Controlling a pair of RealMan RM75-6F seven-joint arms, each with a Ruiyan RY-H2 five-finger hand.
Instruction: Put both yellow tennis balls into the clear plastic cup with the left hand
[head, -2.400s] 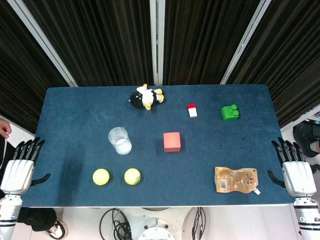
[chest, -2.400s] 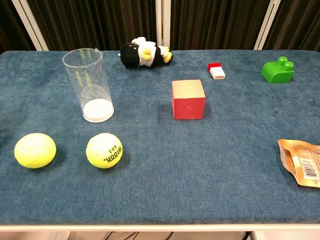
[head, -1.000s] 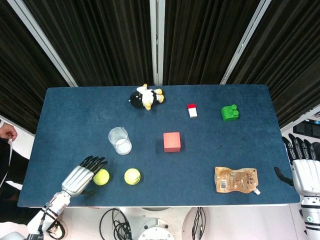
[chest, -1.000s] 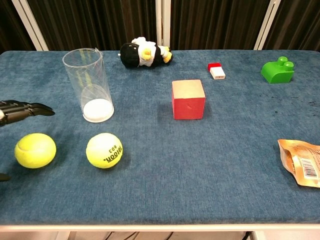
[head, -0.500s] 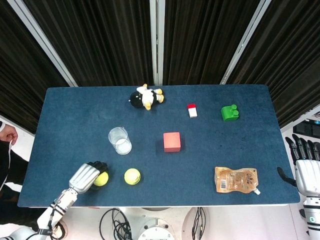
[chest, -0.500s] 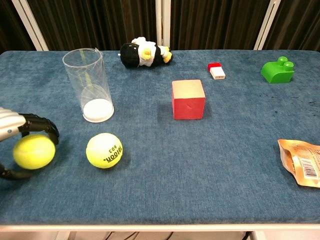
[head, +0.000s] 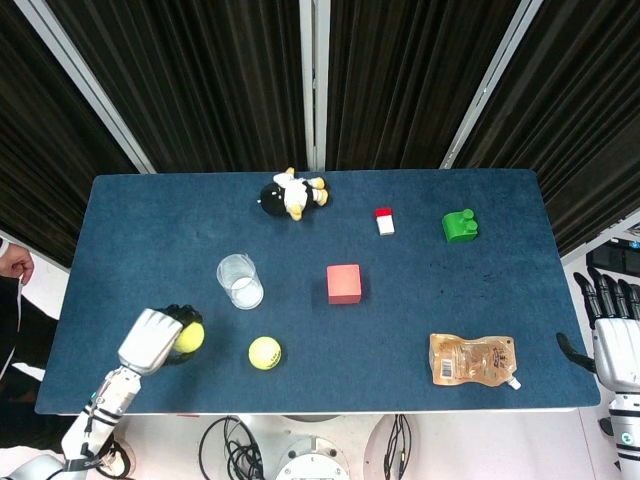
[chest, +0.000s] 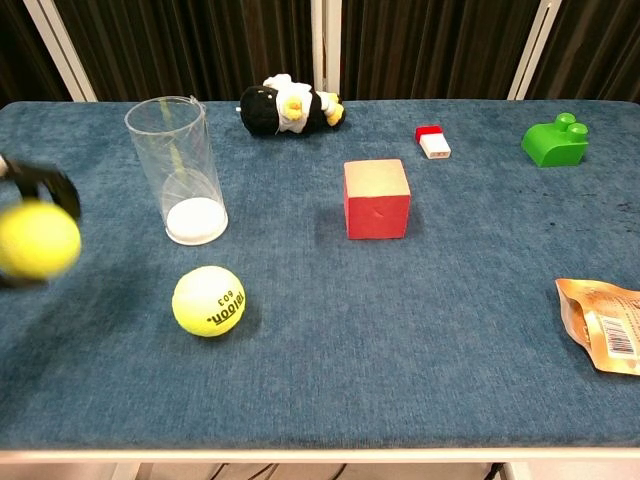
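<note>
- The left robot hand (head: 152, 340) sits at the lower left of the head view, its dark fingers (head: 180, 318) curled around one yellow tennis ball (head: 189, 337).
- In the chest view this held ball (chest: 36, 240) appears blurred at the far left edge, above the bench (chest: 400, 340) surface, with dark fingers (chest: 45, 183) wrapped over its top.
- The second yellow tennis ball (head: 264, 352) lies free on the blue bench, lower left of centre, to the right of the held ball and apart from the robot hand.
- The clear plastic cup (head: 240, 281) stands upright, above and between the two balls in the head view; in the chest view its white base shows through the wall.
- The right robot hand (head: 612, 335) rests beyond the lower right edge of the bench, fingers straight and apart, holding nothing.
- A red cube (head: 343, 283) sits near the middle of the bench.
- A black, white and yellow plush toy (head: 292, 194) lies at the upper centre.
- A small red-and-white block (head: 384, 221) and a green toy brick (head: 460, 226) sit at the upper right.
- An orange foil pouch (head: 474, 360) lies flat at the lower right.
</note>
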